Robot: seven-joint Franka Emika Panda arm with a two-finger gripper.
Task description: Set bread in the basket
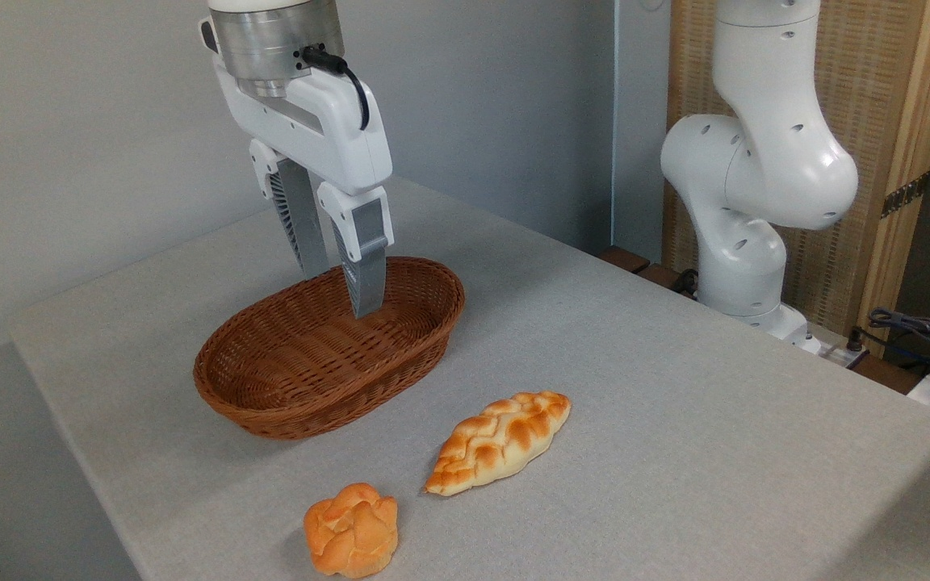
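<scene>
The gripper [341,292] is held point-down over the wicker basket [287,403], its two fingers fully parted and nothing gripped between them. The wrist is cut off by the top edge; the arm's white base [743,242] is seen beyond the tabletop's [675,387] far right edge. One braided loaf [500,441] lies outside the basket, toward the near edge, with one round roll [352,530] near it, apart.

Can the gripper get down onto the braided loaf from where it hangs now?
Probably yes. The gripper hangs open and empty over the basket, while the braided loaf lies bare on the table, with the round roll lying apart from it and nothing above it.
</scene>
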